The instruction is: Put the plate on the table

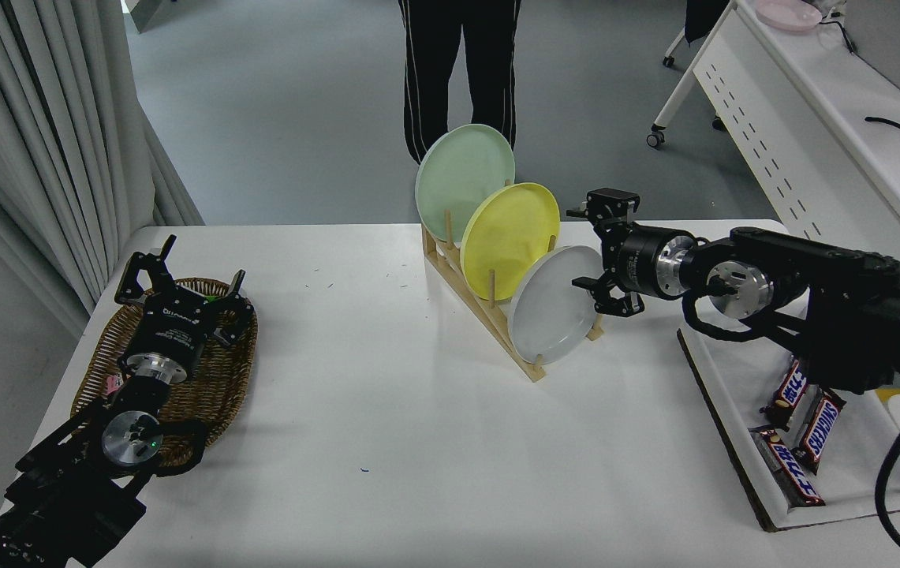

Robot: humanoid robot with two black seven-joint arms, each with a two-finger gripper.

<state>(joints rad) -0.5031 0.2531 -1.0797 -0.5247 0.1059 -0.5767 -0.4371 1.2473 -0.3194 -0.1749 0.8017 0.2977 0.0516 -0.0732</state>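
Far to the left of the working gripper, the left gripper [181, 284] sits parked over a wicker basket [106, 363] at the table's [386, 442] left edge, its fingers spread. Just left of the right gripper [588, 248], the plate [552, 312] stands on edge in the nearest slot of a wooden rack [497, 331], with a yellow plate [509, 237] and a mint-green plate [461, 177] behind it. The right gripper is wide open and holds nothing, its fingers spanning the plate's upper right rim, the lower one overlapping it; to its right and below lies a white tray [733, 363] with candy bars [801, 430].
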